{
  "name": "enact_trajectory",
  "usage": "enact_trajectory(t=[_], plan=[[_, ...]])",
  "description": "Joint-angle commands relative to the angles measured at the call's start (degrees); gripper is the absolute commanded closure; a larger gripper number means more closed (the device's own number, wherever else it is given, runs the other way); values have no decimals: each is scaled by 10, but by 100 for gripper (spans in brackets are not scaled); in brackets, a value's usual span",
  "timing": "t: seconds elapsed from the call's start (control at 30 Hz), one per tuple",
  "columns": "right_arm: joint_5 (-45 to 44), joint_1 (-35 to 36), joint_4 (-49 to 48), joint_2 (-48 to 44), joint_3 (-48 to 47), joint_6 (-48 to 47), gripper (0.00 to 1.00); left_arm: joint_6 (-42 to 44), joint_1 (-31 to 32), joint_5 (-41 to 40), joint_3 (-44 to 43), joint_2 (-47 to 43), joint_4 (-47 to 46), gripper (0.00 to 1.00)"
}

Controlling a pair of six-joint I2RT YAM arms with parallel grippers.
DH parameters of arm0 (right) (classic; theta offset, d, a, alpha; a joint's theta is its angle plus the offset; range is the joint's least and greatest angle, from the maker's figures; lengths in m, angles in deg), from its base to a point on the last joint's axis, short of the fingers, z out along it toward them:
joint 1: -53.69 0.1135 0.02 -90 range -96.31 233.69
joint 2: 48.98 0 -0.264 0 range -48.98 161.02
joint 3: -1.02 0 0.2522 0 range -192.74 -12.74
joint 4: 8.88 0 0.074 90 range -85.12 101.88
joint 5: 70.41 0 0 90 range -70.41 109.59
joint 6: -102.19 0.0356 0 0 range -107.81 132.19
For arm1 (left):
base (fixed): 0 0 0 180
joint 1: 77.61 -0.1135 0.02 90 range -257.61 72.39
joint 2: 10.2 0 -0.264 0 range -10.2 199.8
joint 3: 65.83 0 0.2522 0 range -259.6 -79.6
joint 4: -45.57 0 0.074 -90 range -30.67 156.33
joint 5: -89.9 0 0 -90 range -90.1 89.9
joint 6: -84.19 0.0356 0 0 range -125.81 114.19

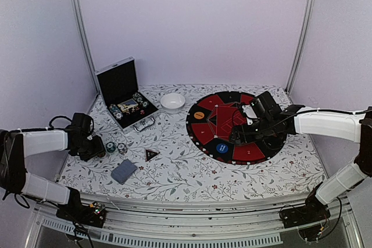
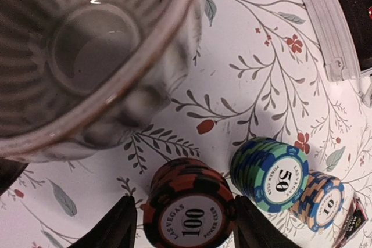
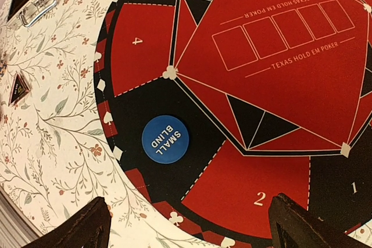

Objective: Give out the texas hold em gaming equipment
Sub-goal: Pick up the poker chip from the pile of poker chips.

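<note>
Red 100 chips (image 2: 189,216), teal 50 chips (image 2: 273,175)

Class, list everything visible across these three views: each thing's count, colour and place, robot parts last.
case: one, black with silver edges, open, far left.
bowls: two, one white, right of the case, one pale and ribbed, beside the black-red stack.
poker mat: one, red and black, right half.
orange disc: one, on the mat's left side.
blue disc: one, on the mat's near-left side.
chip stacks: three, near left: black-red stack, teal stack, orange-blue stack.
triangle token: one, black and red, right of the stacks.
card deck: one, grey-blue, nearer than the stacks.
left gripper: one, black, astride the black-red stack.
right gripper: one, black, open above the mat.
</note>
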Motion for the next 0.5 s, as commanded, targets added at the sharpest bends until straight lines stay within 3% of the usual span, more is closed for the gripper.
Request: enact_trajectory(t=[0.0,0.47], plan=[[5,3,-7,6,3,5,3,14,-6,-8,-9,-15,-8,42],[12,3,-6,10,-2,6,3,26,-2,-1,5,-19,-26,49]])
